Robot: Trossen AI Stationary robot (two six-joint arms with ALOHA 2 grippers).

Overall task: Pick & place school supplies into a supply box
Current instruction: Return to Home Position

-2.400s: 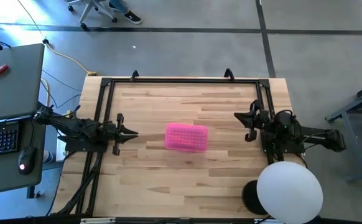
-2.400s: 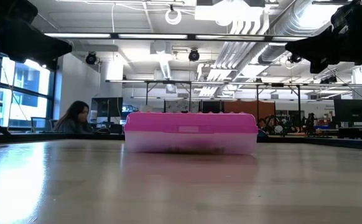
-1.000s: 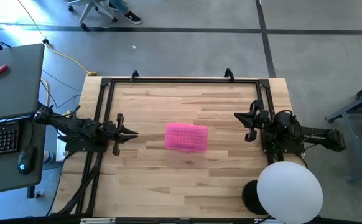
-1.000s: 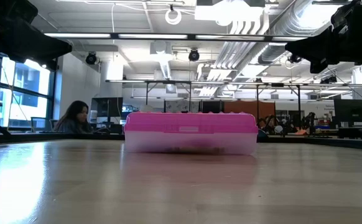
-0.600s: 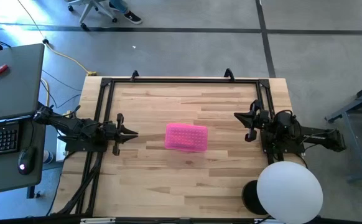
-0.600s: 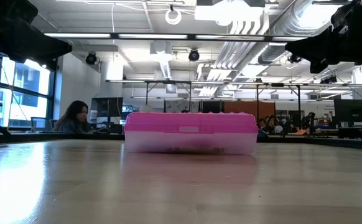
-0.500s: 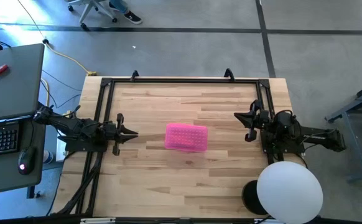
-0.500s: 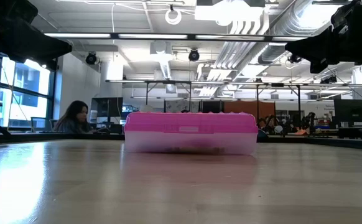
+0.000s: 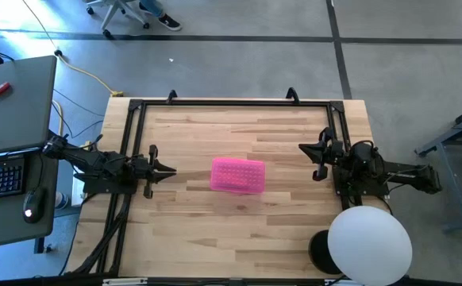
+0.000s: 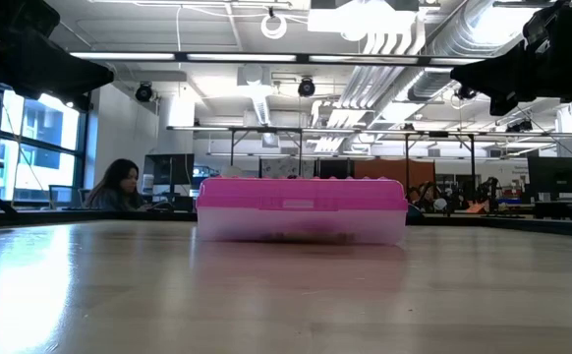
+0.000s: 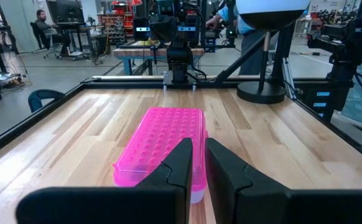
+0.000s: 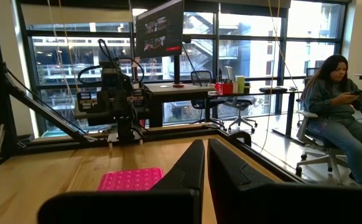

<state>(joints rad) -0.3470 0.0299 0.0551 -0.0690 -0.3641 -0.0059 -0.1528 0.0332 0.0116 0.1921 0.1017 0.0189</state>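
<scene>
Hanging the left gripper over the middle of the tabletop's left edge, pointing it inward and pressing its fingers almost together. Showing the supply box lying flat near the tabletop's centre, pink lid closed, well apart from both grippers. Hanging the right gripper over the right edge's middle, likewise pressing its fingers almost together.
</scene>
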